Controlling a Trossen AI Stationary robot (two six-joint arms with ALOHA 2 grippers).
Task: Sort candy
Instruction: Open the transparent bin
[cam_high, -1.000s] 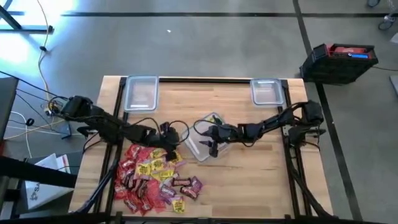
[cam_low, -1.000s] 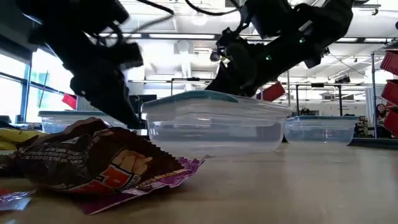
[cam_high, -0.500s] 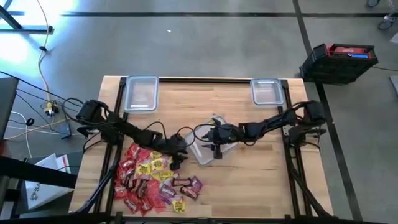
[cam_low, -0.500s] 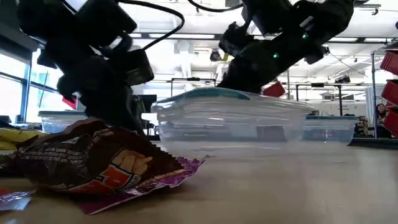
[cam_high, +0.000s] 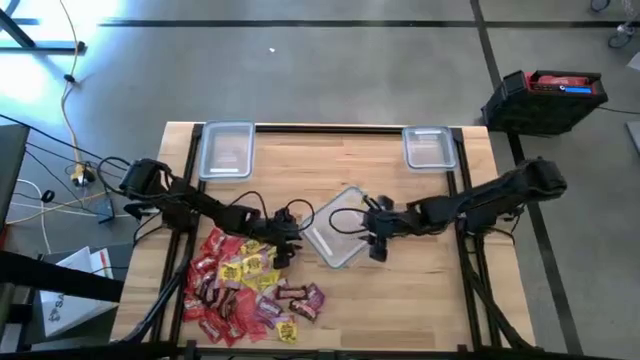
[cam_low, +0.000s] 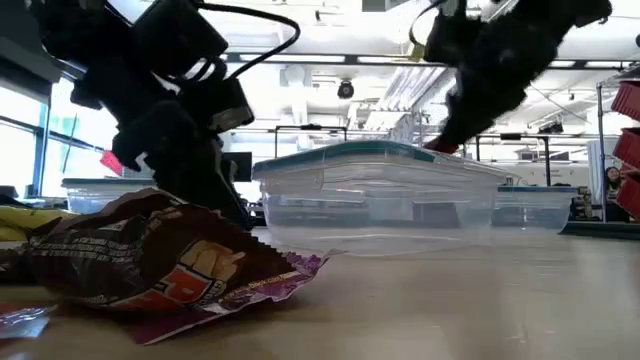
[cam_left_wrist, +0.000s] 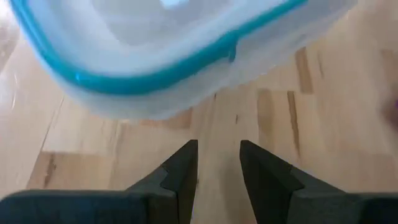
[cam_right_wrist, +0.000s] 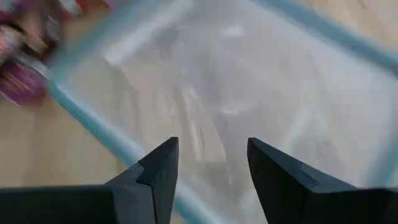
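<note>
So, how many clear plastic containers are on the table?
3. One container sits at the table's far left corner, a second at the far right corner, and the third, teal-rimmed, is in the middle beside the candy pile. None seems hidden.

Three clear plastic containers sit on the worktop: one at the far left corner (cam_high: 226, 150), one at the far right corner (cam_high: 429, 147), and one lidded with a teal rim near the middle (cam_high: 338, 227). One heap of candy (cam_high: 248, 286) lies at the near left: many red packets, too crowded to count, several yellow squares, a few purple-pink ones and about two dark brown bars. Two arms reach in, each with one gripper: left gripper (cam_high: 284, 245), right gripper (cam_high: 372, 228)
</note>
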